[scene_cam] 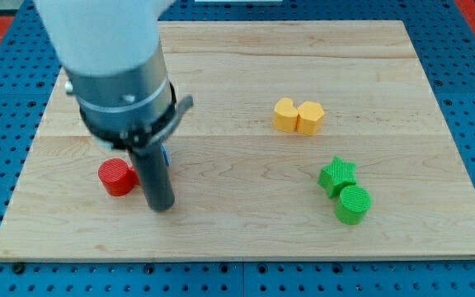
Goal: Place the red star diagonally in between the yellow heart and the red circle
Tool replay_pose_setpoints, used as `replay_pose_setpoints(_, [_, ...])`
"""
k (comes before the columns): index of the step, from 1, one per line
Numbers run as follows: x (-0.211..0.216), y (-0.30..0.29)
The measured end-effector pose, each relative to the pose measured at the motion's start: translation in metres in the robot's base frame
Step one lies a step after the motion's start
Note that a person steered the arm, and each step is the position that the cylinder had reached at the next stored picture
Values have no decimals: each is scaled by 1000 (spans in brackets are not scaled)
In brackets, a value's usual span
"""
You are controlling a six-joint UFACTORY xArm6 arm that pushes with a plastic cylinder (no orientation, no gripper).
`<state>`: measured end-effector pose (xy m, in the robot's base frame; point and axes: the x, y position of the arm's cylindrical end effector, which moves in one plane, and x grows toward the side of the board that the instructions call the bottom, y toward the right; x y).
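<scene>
Green circle comes first, sitting closest to the desk's bottom edge, over toward the bottom-right corner. Now sweeping from the left edge. The red circle stands in the lower-left part of the desk, well in from the left edge. Just to its right my tip is planted on the wood, beside that circle and a touch nearer the bottom edge, with a thin gap between us. No claw on me to spread or pinch, only a bare dark rod, and it carries nothing. Behind the rod a sliver of a blue block peeks out; its shape I cannot make out.

Across the middle, bare wood, then the yellow heart in the upper-right part, pressed side by side against a second yellow block on its right. Below them, toward the right edge, the green star touches the green circle, star above and slightly left. The red star? I see only a bit of it, between the red circle and the rod; my own bulky housing covers much of the top-left corner.
</scene>
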<state>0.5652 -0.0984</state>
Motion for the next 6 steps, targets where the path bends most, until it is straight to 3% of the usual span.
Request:
replay_pose_setpoints(1, [-6,-80])
replay_pose_setpoints(2, [-29,-109])
replay_pose_setpoints(4, [-41,25])
replay_pose_setpoints(6, [-65,108])
